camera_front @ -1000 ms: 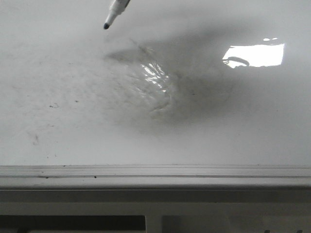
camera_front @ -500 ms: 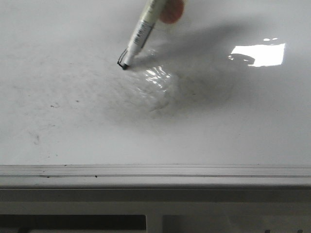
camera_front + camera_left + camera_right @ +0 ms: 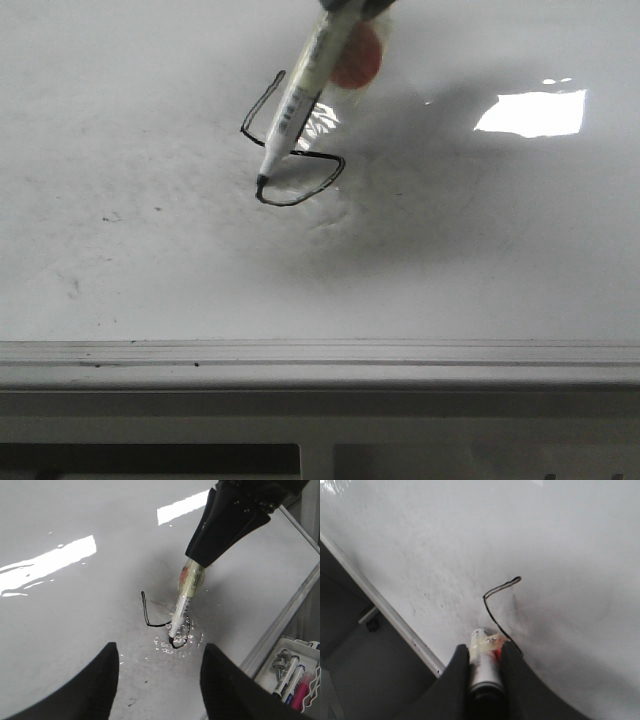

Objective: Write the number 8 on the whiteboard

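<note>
The number 8 (image 3: 243, 131) is a thin black outline on the glossy whiteboard (image 3: 150, 270), still unfinished, with an open upper hook and a lower curve. My right gripper (image 3: 485, 650) is shut on a white marker (image 3: 300, 100) with an orange patch. The marker's tip touches the board at the lower curve's left end. The line also shows in the left wrist view (image 3: 145, 615) and the right wrist view (image 3: 487, 607). My left gripper (image 3: 160, 646) is open and empty above the board, near the marker (image 3: 182, 610). The right gripper's fingers (image 3: 220, 530) show there too.
A grey metal edge rail (image 3: 320, 352) runs along the board's near side. A glare patch (image 3: 535, 112) lies at the right. Faint grey smudges (image 3: 110, 217) mark the left part. A tray with spare markers (image 3: 290, 675) sits beyond the board's edge.
The marker came down onto the board and drew the upper strokes and the lower curve. Its tip has moved towards the near edge.
</note>
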